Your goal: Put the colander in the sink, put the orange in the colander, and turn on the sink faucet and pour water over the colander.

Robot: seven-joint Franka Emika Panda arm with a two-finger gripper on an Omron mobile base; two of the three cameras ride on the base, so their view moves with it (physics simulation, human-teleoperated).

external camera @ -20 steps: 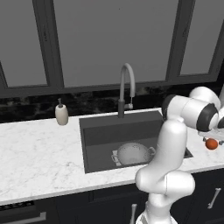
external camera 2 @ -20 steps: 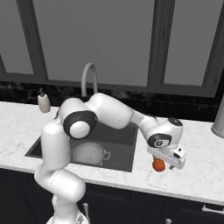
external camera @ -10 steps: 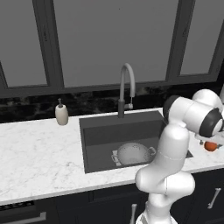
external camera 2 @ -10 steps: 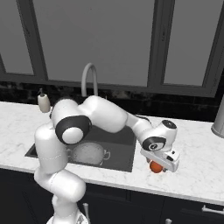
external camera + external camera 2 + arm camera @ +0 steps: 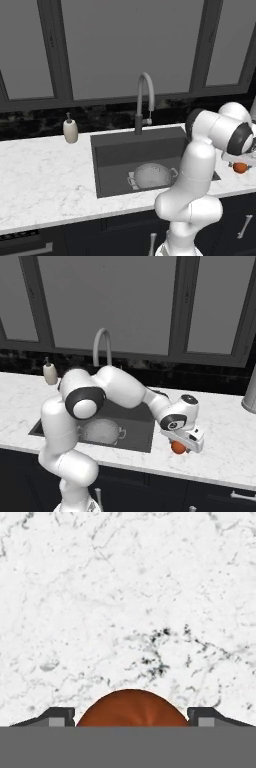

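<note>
- We see the gripper (image 5: 131, 716) low over the white marble counter (image 5: 125, 602), right of the sink (image 5: 115, 150).
- Its jaws stand apart on either side of the orange (image 5: 131, 708), each right up against the fruit; we cannot tell whether they grip it.
- The orange (image 5: 178, 447) rests on the counter near its front edge.
- The colander (image 5: 151, 175) sits in the sink, below the sink faucet (image 5: 144, 102).
</note>
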